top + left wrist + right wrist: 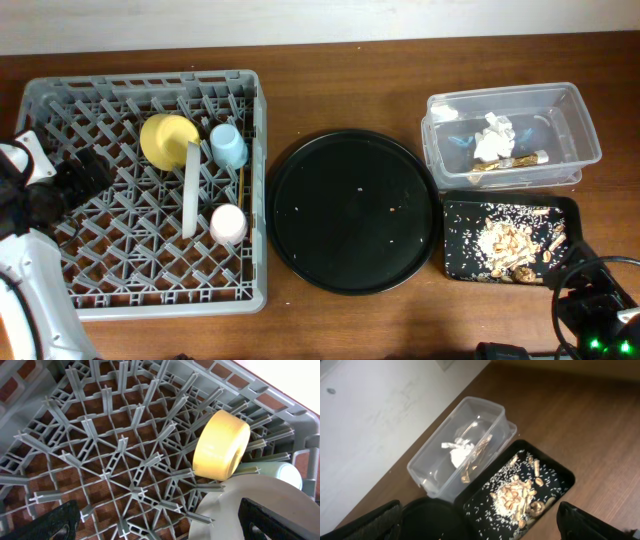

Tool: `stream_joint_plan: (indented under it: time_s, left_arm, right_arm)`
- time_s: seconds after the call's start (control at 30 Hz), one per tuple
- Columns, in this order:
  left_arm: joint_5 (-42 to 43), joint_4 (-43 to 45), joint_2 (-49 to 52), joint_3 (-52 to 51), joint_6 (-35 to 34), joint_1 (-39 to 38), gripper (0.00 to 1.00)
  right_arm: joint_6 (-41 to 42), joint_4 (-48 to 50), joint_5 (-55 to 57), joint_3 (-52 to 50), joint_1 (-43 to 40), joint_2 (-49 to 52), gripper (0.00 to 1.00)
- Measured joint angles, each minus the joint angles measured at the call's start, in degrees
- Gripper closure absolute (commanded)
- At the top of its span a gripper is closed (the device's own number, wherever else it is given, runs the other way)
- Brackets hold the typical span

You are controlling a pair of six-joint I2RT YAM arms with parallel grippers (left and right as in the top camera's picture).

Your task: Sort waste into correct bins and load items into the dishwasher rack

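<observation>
Left claw (167,522) spread, empty, above rack (100,450) | plate (235,505) on edge off to its right | right claw (482,522) spread, empty, tub (435,470) ahead | risk: lowering left claw could topple plate against bowl (222,445)

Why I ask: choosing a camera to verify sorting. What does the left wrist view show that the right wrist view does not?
Only left wrist: the dishwasher rack, with the yellow bowl on its side, the plate edge and part of the blue cup. Only right wrist: the clear tub holding the napkin and wrapper, the black tray of food scraps, and a piece of the round black tray. Both: the wooden table, and an open, empty gripping part: left end effector, right end effector.
</observation>
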Motion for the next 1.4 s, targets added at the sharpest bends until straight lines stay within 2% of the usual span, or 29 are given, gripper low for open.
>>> stream_joint_plan:
  time_s: [0.07,0.1,0.13,0.17,0.2,0.23,0.27,0.4,0.43,0.5,0.57,1.17,1.2,1.3,1.33,1.4]
  left_arm:
    - [-0.44,0.0,0.0,0.0,-0.02,0.0,0.01]
    - [-0.57,0.02,0.0,0.0,-0.02,-0.02,0.01]
    - [-0.79,0.02,0.0,0.0,-0.02,0.0,0.01]
    - [-0.85,0.04,0.0,0.02,0.0,0.0,0.01]
    - [-0.96,-0.02,0.0,0.0,-0.02,0.0,0.0]
    - [-1.05,-0.04,0.0,0.0,-0.02,0.0,0.01]
    - [-1.14,-0.02,0.02,0.0,-0.02,-0.02,0.01]
    - [-1.14,0.02,0.04,0.0,-0.02,0.0,0.01]
    - [-1.14,0.02,0.04,0.0,-0.02,-0.02,0.01]
    - [-1.14,0.0,0.04,0.0,-0.02,0.0,0.01]
    - [-1.14,-0.02,0.04,0.0,-0.02,0.0,0.01]
    - [-1.16,0.0,-0.02,0.0,-0.02,-0.11,0.01]
    - [-1.42,-0.07,-0.74,0.0,-0.02,-1.01,0.01]
    - [-1.97,-0.11,-11.96,-0.07,-0.04,-13.7,0.01]
    - [-1.11,0.0,-18.78,-0.04,-0.02,-20.55,0.01]
    - [-1.36,-0.15,-30.45,-0.11,-0.02,-26.38,0.0]
  right_arm:
    - [-2.51,6.1,1.38,-2.08,3.45,-1.01,0.01]
    - [-7.19,21.46,1.92,-6.95,6.51,-3.8,0.01]
    - [-11.37,30.34,1.75,-11.08,9.16,-6.99,0.01]
    - [-15.96,48.41,0.76,-18.45,10.14,-10.32,0.01]
    - [-20.85,62.49,-1.7,-27.1,11.63,-14.05,0.01]
    - [-22.71,71.65,-2.82,-32.83,11.91,-15.63,0.01]
    - [-24.37,80.63,-4.57,-43.19,12.68,-18.32,0.01]
    - [-25.75,85.48,-6.69,-64.08,13.79,-25.18,0.01]
    - [-25.77,85.29,-6.73,-66.31,13.79,-25.29,0.02]
    - [-25.99,79.62,-7.1,-67.41,13.79,-25.51,0.01]
    - [-27.96,69.13,-7.76,-67.95,13.77,-25.57,0.01]
    - [-28.96,68.19,-10.54,-67.95,13.79,-25.62,0.01]
    - [-28.96,68.19,-10.56,-67.95,13.79,-25.62,0.01]
    - [-28.94,68.17,-10.73,-67.95,13.79,-25.62,0.01]
    - [-28.94,68.17,-10.75,-67.95,13.79,-25.62,0.01]
    - [-28.94,68.17,-10.75,-67.95,13.79,-25.59,0.01]
